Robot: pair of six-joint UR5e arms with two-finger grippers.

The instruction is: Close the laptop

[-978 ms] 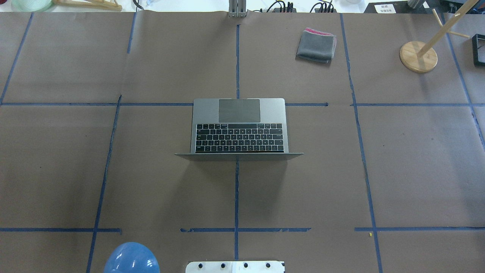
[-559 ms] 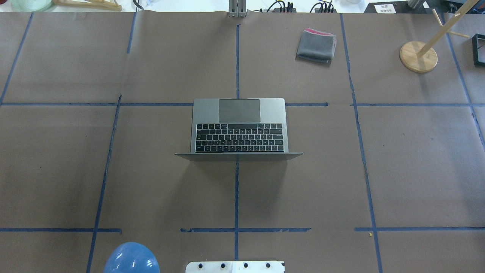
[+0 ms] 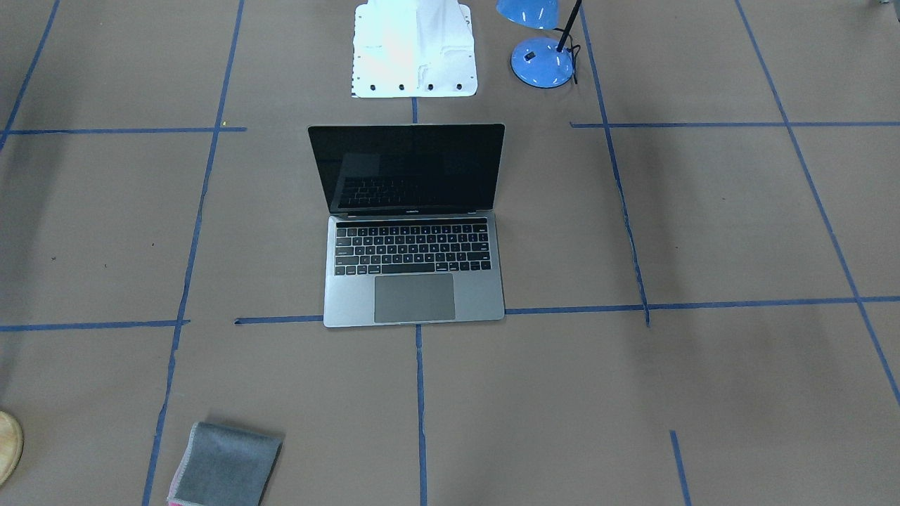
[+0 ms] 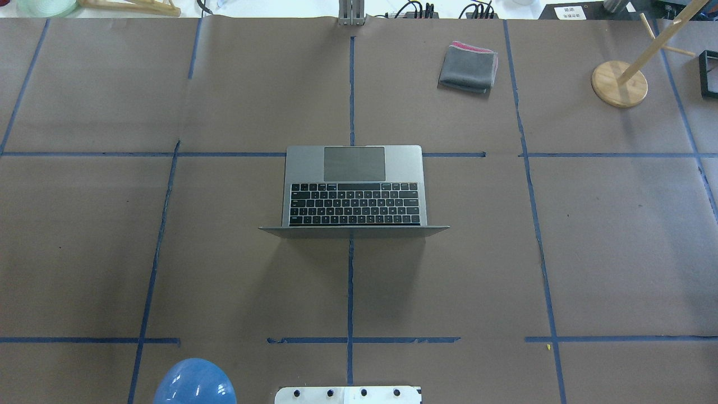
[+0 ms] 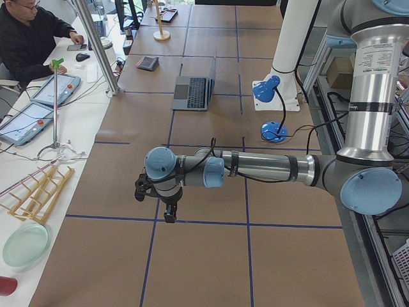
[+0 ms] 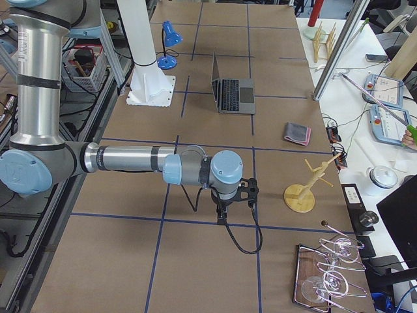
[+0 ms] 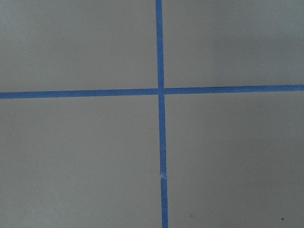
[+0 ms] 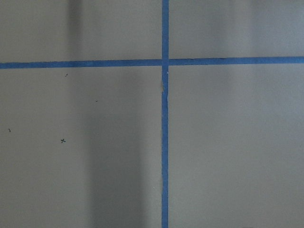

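The laptop [image 4: 354,191] stands open at the middle of the brown table, its lid upright and its dark screen facing away from the robot [image 3: 415,267]. It also shows in the side views [image 5: 195,91] [image 6: 233,94]. My left gripper [image 5: 167,216] hangs above the table far to the robot's left of the laptop. My right gripper [image 6: 223,215] hangs above the table far to its right. Both show only in the side views, and both are open. Both wrist views show only brown paper and crossing blue tape.
A folded grey cloth with a pink edge [image 4: 468,67] lies at the far right. A wooden peg stand [image 4: 618,83] is further right. A blue desk lamp [image 3: 541,60] stands by the white robot base [image 3: 413,49].
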